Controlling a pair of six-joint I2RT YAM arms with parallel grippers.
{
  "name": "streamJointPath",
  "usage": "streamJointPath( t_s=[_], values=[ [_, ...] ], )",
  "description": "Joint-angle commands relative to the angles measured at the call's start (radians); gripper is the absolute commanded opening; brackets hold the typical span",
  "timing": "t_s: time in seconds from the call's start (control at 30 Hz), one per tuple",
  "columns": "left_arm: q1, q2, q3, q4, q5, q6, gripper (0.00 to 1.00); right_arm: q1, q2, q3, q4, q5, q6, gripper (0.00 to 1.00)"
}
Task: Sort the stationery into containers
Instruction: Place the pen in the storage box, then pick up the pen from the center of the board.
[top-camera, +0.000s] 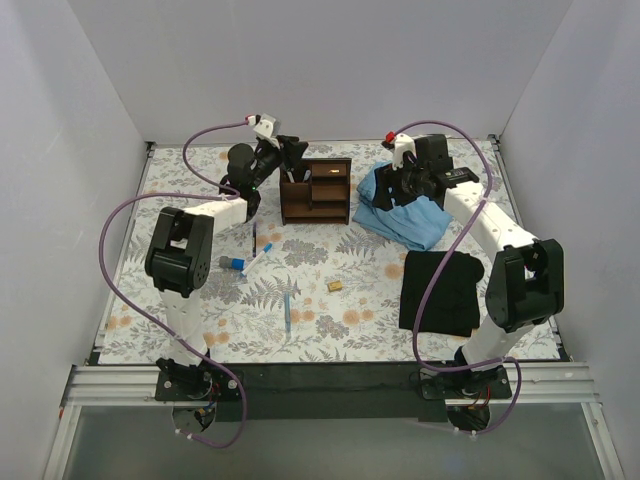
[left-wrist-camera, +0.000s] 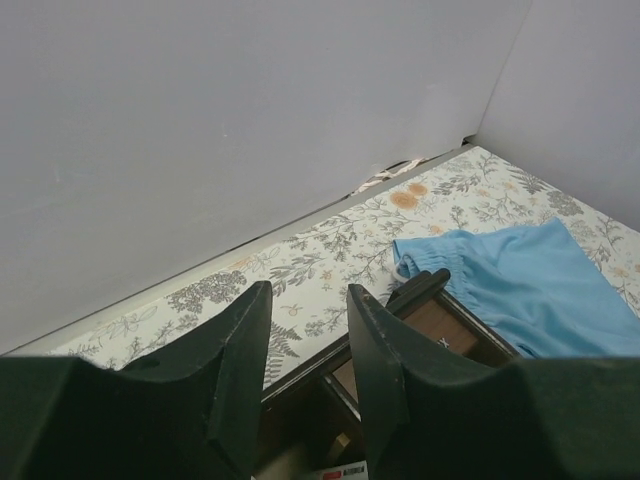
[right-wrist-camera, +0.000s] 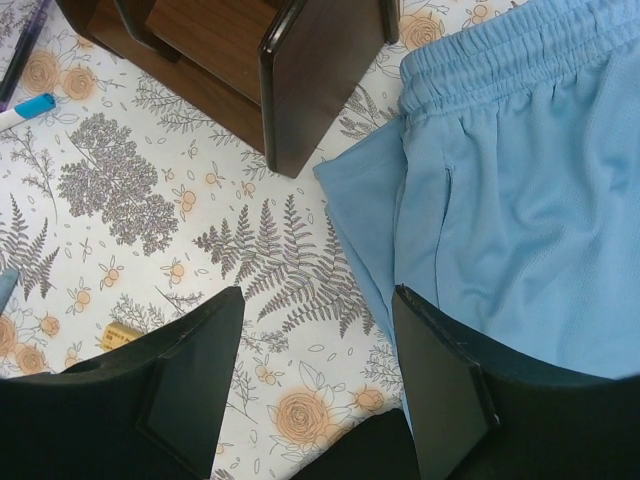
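Note:
The dark brown wooden organizer (top-camera: 316, 190) stands at the back middle of the table. My left gripper (top-camera: 290, 155) hovers over its tall pen slots, open, with nothing between the fingers (left-wrist-camera: 308, 295); the organizer (left-wrist-camera: 440, 320) lies just below them. My right gripper (top-camera: 392, 192) is open and empty (right-wrist-camera: 318, 300) above the table, over the light blue cloth. On the table lie a blue-and-white cylinder (top-camera: 232, 264), a blue pen (top-camera: 287, 312), a tan block (top-camera: 335, 285), a black pen (top-camera: 255, 238) and a blue-capped white pen (top-camera: 262, 250).
A light blue cloth (top-camera: 410, 215) lies right of the organizer, and also shows in both wrist views (left-wrist-camera: 520, 275) (right-wrist-camera: 520, 180). A black cloth (top-camera: 440, 290) lies at the front right. White walls close in the back and sides. The tan block (right-wrist-camera: 120, 335) shows left of my right fingers.

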Motion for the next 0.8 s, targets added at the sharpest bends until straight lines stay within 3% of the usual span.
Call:
streamJointPath(
  t_s=[0.0, 0.17, 0.23, 0.27, 0.3, 0.37, 0.4, 0.47, 0.5, 0.6, 0.77],
  values=[
    [-0.001, -0.098, -0.008, -0.01, -0.045, 0.027, 0.37, 0.006, -0.016, 0.028, 0.025, -0.005, -0.007, 0.69],
    [0.001, -0.287, -0.005, -0.12, -0.2, 0.12, 0.41, 0.006, -0.04, 0.027, 0.024, 0.002, -0.013, 0.7],
    [0.005, -0.37, -0.007, -0.287, -0.269, 0.168, 0.45, 0.004, -0.065, 0.008, 0.027, 0.007, -0.025, 0.7],
    [0.008, -0.442, -0.001, -0.373, -0.324, 0.18, 0.48, 0.006, -0.073, -0.002, 0.03, 0.008, -0.026, 0.7],
    [0.016, -0.478, 0.01, -0.593, -0.323, 0.201, 0.5, 0.006, -0.086, -0.01, 0.034, 0.013, -0.026, 0.7],
    [0.033, -0.548, 0.038, -0.838, -0.282, 0.288, 0.52, 0.004, -0.1, -0.029, 0.036, 0.016, -0.026, 0.7],
    [0.037, -0.568, 0.033, -1.039, -0.288, 0.334, 0.52, 0.004, -0.112, -0.03, 0.036, 0.013, -0.025, 0.7],
    [0.05, -0.602, 0.015, -1.198, -0.288, 0.352, 0.54, 0.006, -0.119, -0.035, 0.038, 0.012, -0.023, 0.7],
    [0.053, -0.614, 0.016, -1.348, -0.262, 0.367, 0.54, 0.004, -0.122, -0.033, 0.038, 0.013, -0.02, 0.7],
    [0.059, -0.586, 0.016, -1.521, -0.272, 0.349, 0.53, 0.006, -0.123, -0.033, 0.039, 0.01, -0.013, 0.7],
    [0.079, -0.419, 0.098, -1.655, -0.292, 0.237, 0.48, 0.006, -0.117, -0.045, 0.044, -0.024, 0.0, 0.7]
  ],
)
